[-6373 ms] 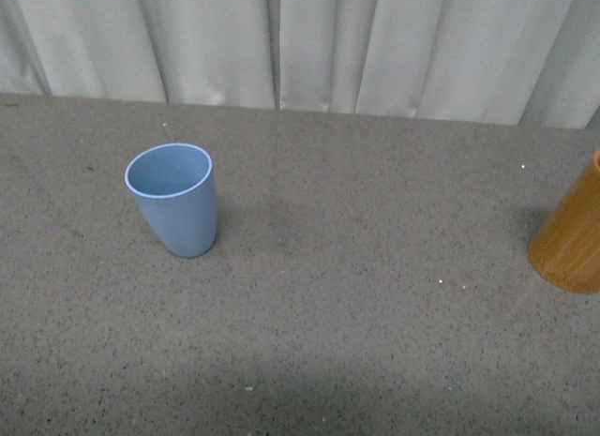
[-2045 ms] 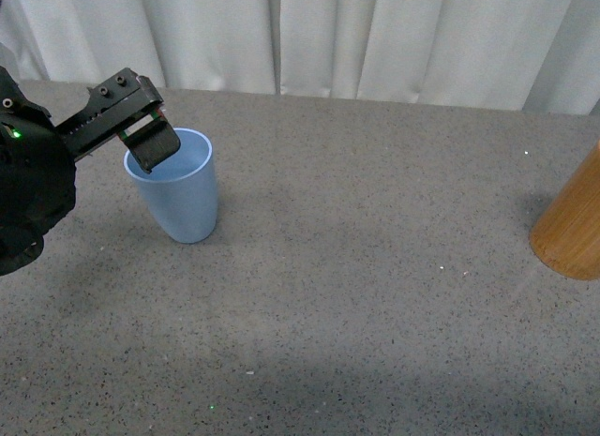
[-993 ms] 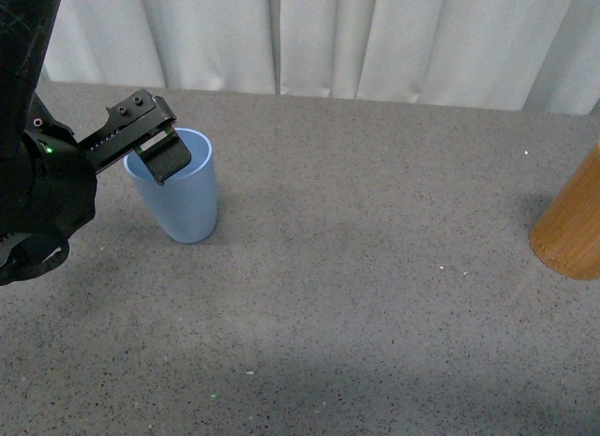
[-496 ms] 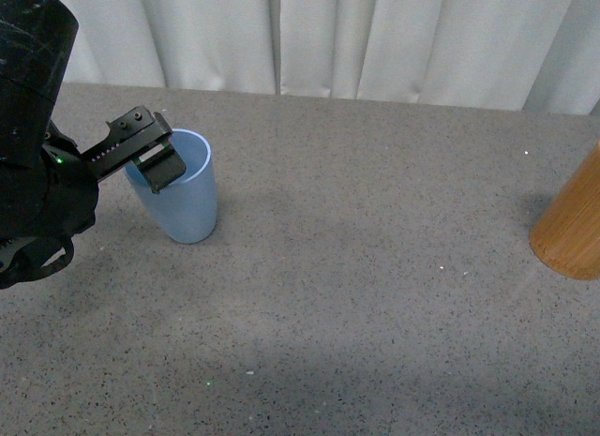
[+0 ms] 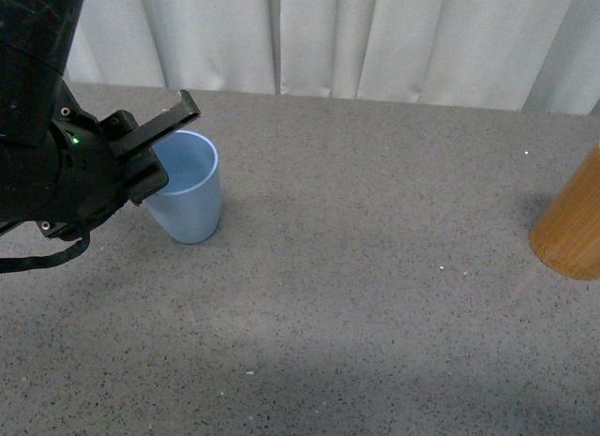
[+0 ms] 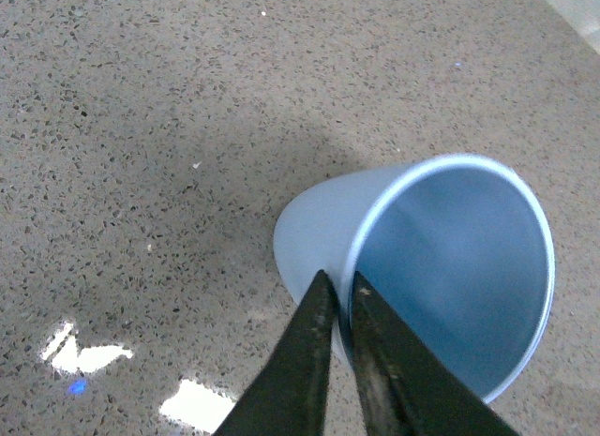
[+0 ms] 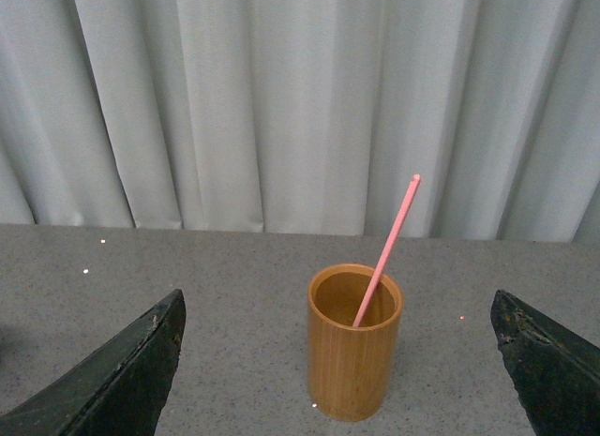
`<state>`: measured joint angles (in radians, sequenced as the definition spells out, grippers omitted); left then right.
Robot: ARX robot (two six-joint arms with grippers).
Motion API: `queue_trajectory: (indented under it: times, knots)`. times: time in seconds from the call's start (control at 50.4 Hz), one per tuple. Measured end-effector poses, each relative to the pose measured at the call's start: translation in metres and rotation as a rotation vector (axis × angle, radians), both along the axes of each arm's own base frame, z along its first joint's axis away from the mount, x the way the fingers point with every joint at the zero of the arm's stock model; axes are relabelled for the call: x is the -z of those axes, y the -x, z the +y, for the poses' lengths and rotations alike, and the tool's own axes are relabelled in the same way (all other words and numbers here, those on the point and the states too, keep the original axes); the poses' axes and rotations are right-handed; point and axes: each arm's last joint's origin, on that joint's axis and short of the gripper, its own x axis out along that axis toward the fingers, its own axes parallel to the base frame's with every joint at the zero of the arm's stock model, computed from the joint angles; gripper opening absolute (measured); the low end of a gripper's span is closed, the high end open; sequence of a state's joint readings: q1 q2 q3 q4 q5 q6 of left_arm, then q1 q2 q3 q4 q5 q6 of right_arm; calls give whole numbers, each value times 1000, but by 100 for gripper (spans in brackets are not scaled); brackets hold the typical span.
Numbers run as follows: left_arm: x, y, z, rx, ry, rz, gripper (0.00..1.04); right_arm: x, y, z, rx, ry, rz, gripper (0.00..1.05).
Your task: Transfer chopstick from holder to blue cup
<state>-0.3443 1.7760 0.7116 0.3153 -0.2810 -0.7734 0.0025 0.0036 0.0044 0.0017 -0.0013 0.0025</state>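
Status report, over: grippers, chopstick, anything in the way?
Left gripper pinched shut on blue cup rim. Right gripper open, facing holder, apart from it. Chopstick leaning in holder. Nothing seen between.

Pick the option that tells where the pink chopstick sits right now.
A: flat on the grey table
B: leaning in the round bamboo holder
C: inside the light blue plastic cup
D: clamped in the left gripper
B: in the right wrist view the pink chopstick leans inside the round bamboo holder with its tip above the rim, while the light blue plastic cup is empty.
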Motion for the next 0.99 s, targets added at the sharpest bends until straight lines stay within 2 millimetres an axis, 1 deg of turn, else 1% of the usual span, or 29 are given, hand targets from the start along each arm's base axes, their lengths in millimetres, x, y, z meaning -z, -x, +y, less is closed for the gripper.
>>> queue_trajectory:
  times: [0.06,0.159,0.298,0.357,0.417,0.635,0.715,0.993]
  knots:
    - [-3,5,0,14,-1,-6,4,0,0,0,0,0,0,95]
    - [-8,16,-1,41,7,-15,4,0,0,0,0,0,0,95]
    - [-29,44,-2,103,58,-71,4,0,0,0,0,0,0,95]
    - [-35,50,-2,121,76,-89,4,0,0,0,0,0,0,95]
    - [-36,53,-2,128,88,-94,4,0,0,0,0,0,0,95]
    - [-30,51,-6,146,144,-76,4,0,0,0,0,0,0,95]
    - [-24,46,-14,165,179,-59,4,0,0,0,0,0,0,95]
    - [-15,29,-41,192,213,-46,4,0,0,0,0,0,0,95]
